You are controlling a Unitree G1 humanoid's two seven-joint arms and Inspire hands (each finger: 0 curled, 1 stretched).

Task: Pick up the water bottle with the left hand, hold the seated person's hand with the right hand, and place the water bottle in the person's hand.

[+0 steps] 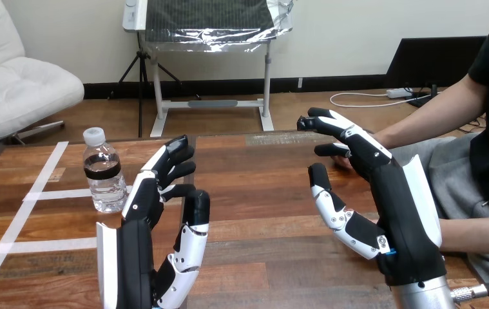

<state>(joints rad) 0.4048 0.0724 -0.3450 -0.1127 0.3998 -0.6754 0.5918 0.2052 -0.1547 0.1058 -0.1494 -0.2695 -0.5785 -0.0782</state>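
A small clear water bottle (103,172) with a white cap and a dark label band stands upright on the wooden table (261,193), at the left. My left hand (145,225) is raised just right of it, open, fingers half-curved toward the right, not touching the bottle. My right hand (383,193) is lifted at the right, open, thumb spread toward the middle. The person's hand (341,161) lies at the table's right edge, mostly hidden behind my right hand's fingers; I cannot tell whether they touch.
White tape lines (35,193) mark the table's left part. The person's forearm (422,122) reaches in from the right side, and another forearm (480,235) lies lower right beside my right arm.
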